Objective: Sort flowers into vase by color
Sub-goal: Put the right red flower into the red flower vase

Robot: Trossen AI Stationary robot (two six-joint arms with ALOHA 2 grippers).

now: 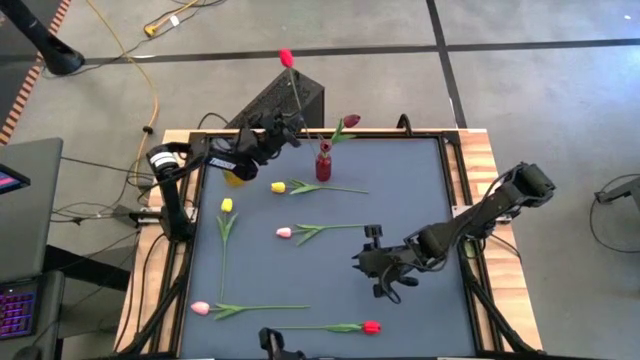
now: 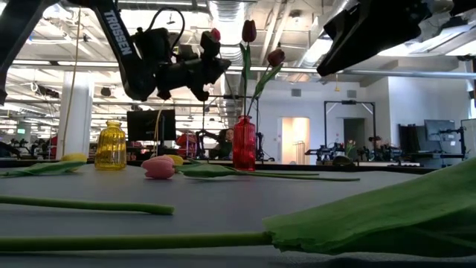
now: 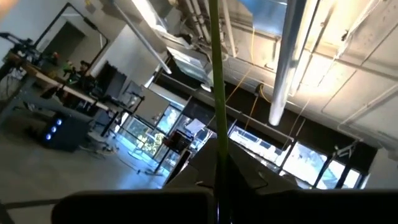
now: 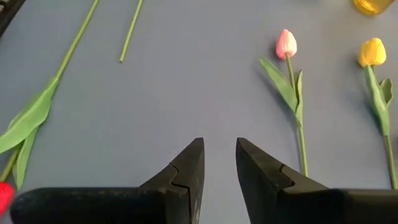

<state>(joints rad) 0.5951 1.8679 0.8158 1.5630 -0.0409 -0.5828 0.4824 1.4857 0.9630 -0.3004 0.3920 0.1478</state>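
Tulips were what both arms had to deal with, and one of them, a red tulip, was pinched by its thin green stem between the closed fingers of the left gripper. That gripper hung at the far edge of the table, just beside the red vase, with the flower's head raised well above it. Two dark maroon tulips already stood in the red vase, one leaning to one side. A yellow vase stood near it, partly under the left arm.

The right gripper hovered over the bare grey mat toward the near right, its fingers a little apart with nothing between them.

Around it the other flowers lay flat on the mat: a yellow tulip close to the red vase, another yellow tulip toward the left side, a pink tulip in the middle, a second pink tulip at the near left, and a red tulip along the near edge.
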